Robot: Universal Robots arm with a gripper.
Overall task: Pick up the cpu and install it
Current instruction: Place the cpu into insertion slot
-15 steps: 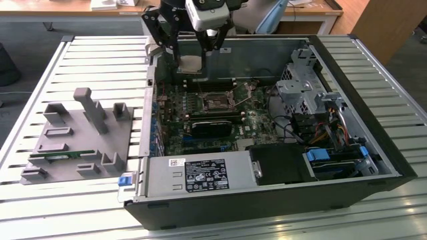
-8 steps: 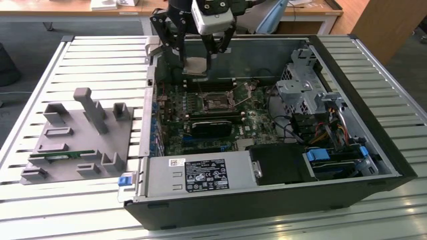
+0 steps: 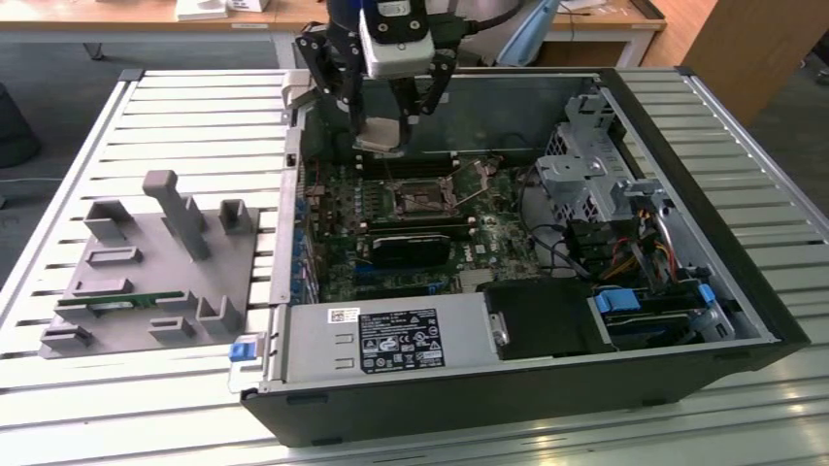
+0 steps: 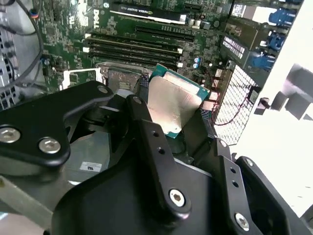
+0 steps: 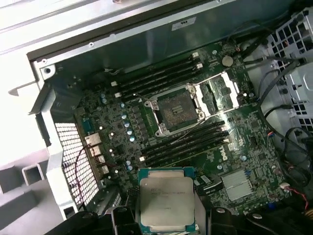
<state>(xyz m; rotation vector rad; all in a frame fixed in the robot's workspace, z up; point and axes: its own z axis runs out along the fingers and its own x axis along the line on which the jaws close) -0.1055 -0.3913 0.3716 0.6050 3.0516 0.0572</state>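
The step in hand is the carry: the cpu (image 3: 377, 137) is already picked up and hangs in the air, not yet installed. In the exterior view the gripper (image 3: 386, 124) sits in the upper middle of the frame, over the far edge of the open case (image 3: 518, 408), with its fingers closed on the cpu's edges. In the second wrist view black fingers (image 4: 146, 132) flank the chip (image 4: 173, 105) on two sides. In the first wrist view its silver top (image 5: 166, 203) faces the camera, so it is carried metal side up.

The socket (image 3: 421, 199) lies on the motherboard (image 3: 337, 272), just below the gripper in the exterior frame and nearer the frame's centre. The cpu is above it and a little toward the back wall, clear of the board. In the first wrist view the socket (image 5: 177, 108) looks empty, and a shiny plate (image 5: 220, 93) beside it seems to be its lid swung open, though I cannot be sure.

As I judge it, seating calls for bringing the chip squarely over the socket, matching its edges and corner marks to the frame, and lowering it flat without sliding, since the contacts are delicate. The memory slots flanking the socket leave little room for the fingers.

At lower left of the exterior frame a grey fixture (image 3: 143, 282) rests on the slatted table (image 3: 194, 116).
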